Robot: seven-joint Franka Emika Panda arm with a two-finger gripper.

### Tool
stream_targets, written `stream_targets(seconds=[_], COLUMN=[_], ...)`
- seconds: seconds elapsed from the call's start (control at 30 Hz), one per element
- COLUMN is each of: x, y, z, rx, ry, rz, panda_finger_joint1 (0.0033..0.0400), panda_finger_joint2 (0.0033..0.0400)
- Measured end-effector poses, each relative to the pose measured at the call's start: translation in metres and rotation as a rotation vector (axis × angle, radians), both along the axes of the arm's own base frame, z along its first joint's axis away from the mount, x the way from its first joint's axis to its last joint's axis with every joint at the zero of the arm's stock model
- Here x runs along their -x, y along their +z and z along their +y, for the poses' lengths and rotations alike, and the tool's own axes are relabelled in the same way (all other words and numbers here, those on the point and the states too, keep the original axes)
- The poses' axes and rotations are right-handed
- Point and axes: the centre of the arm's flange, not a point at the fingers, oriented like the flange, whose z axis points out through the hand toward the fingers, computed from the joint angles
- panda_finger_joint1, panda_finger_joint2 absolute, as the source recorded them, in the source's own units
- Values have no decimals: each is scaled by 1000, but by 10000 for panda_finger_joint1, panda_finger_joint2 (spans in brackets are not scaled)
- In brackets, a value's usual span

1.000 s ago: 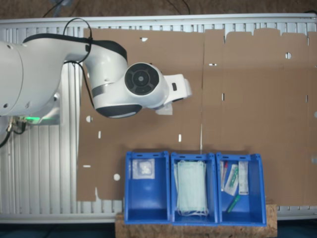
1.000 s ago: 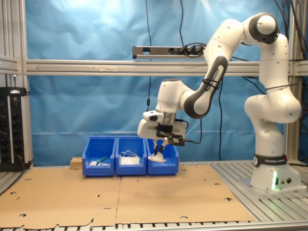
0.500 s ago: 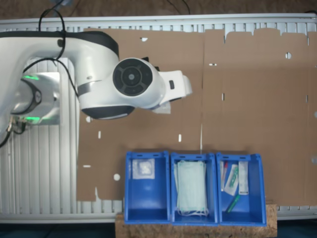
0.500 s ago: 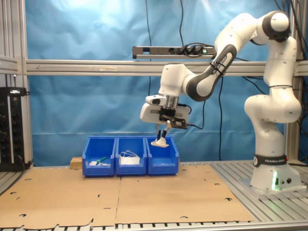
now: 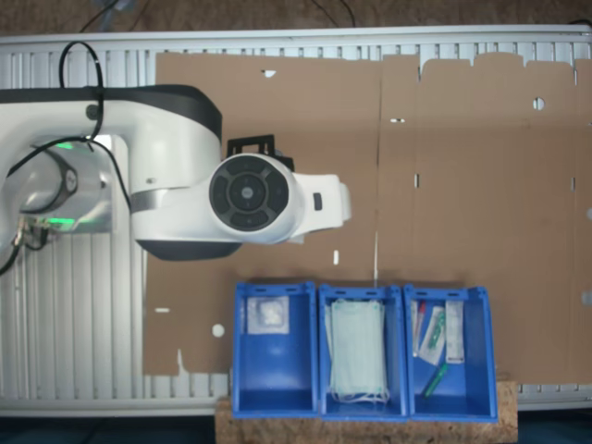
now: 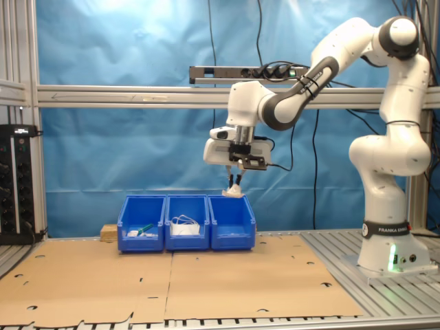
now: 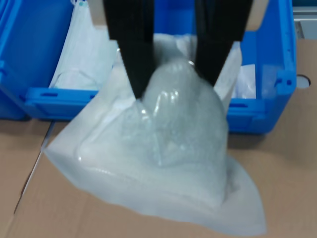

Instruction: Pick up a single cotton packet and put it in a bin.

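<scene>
The black two-finger gripper (image 6: 236, 183) of the white robot arm (image 6: 323, 62) pinches the small translucent-white plastic cotton packet (image 7: 163, 148) between its fingers (image 7: 133, 49). In the second exterior view the packet (image 6: 235, 192) hangs in the air, in front of the rectangular blue plastic bin (image 6: 232, 221) at the row's end. This bin (image 5: 273, 347) already contains one small white square packet (image 5: 268, 315).

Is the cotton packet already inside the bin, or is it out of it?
Out. The cotton packet hangs pinched between the fingers, in the air in front of the bin.
</scene>
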Motion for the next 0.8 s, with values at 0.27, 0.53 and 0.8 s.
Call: stream_targets(seconds=[0.27, 0.53, 0.8], x=[3, 8, 10], y=[8, 14, 14], z=[-53, -88, -109], rx=[37, 76, 102], ry=[-65, -88, -77], rz=[18, 22, 26], panda_finger_joint1=[55, 55, 55], panda_finger_joint2=[55, 55, 55])
